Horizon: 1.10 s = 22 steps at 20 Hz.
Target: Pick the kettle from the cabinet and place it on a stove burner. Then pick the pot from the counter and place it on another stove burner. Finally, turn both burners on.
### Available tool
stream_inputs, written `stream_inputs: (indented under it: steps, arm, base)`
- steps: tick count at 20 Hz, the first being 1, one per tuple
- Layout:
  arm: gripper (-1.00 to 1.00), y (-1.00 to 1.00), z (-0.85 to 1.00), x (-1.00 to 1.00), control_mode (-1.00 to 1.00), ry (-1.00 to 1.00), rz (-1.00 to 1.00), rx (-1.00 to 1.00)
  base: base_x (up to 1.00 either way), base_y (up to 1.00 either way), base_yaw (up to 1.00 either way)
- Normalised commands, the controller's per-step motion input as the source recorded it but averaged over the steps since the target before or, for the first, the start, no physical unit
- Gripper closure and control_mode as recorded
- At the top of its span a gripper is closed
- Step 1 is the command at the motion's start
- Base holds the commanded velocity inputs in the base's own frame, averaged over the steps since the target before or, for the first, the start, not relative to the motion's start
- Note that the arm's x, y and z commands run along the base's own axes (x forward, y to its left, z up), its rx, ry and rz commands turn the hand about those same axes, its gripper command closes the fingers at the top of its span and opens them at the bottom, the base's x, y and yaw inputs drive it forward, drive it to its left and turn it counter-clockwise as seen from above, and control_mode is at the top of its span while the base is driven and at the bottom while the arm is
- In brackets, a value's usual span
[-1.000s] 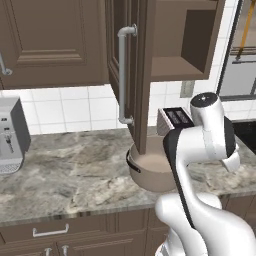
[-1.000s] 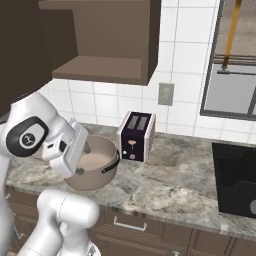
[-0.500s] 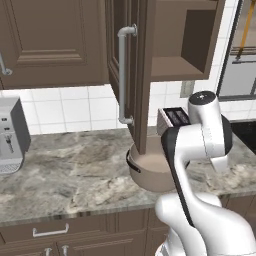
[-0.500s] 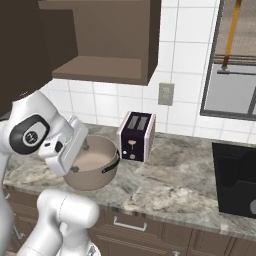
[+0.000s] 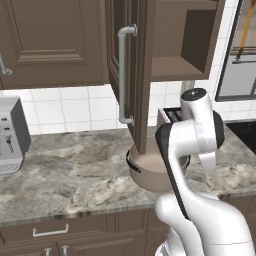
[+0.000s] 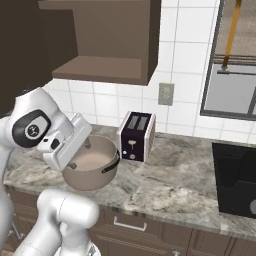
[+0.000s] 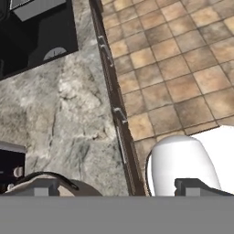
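Pot (image 6: 92,170): beige, dark-handled, on the counter (image 6: 170,175) just left of the toaster (image 6: 135,136); in the left base view the pot (image 5: 147,172) sits below the open cabinet door, partly behind the arm.
Gripper (image 7: 116,187): jaws spread wide, nothing between them; one fingertip (image 7: 43,187) sits over the pot rim (image 7: 45,176), the other fingertip (image 7: 196,186) off the counter edge, over the floor (image 7: 178,59).
Hand: hovers at the pot's near-left rim in the right base view; contact cannot be confirmed.
Cabinet (image 5: 175,45): door swung open, silver bar handle (image 5: 122,75) facing outward; visible shelf bare.
Stove (image 6: 235,182): black glass top at the counter's right end, well apart from the pot; also at the hand view's upper left (image 7: 36,32).
Coffee machine (image 5: 10,135): grey, far left on the counter.
Kettle: location cannot be told.
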Motion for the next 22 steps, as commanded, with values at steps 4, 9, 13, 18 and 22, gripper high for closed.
stream_inputs:
  steps: [4,9,13,18,22]
  arm:
    - [-1.00,0.00,-0.18,0.03,-1.00,-0.01,-0.03,0.00]
    - [-1.00,0.00,-0.17,0.01,-1.00,0.00,0.00,0.00]
    - [-1.00,0.02,-0.14,0.00,-1.00,-0.06,0.00,0.01]
    - [-1.00,0.10,-0.08,0.00,-1.00,-0.08,0.00,0.02]
    - [-1.00,0.19,-0.11,0.00,-1.00,-0.07,0.00,0.02]
  base:
    - [0.00,0.00,0.00]
    - [0.00,0.00,0.00]
    - [0.00,0.00,0.00]
    - [0.00,0.00,0.00]
    - [0.00,0.00,0.00]
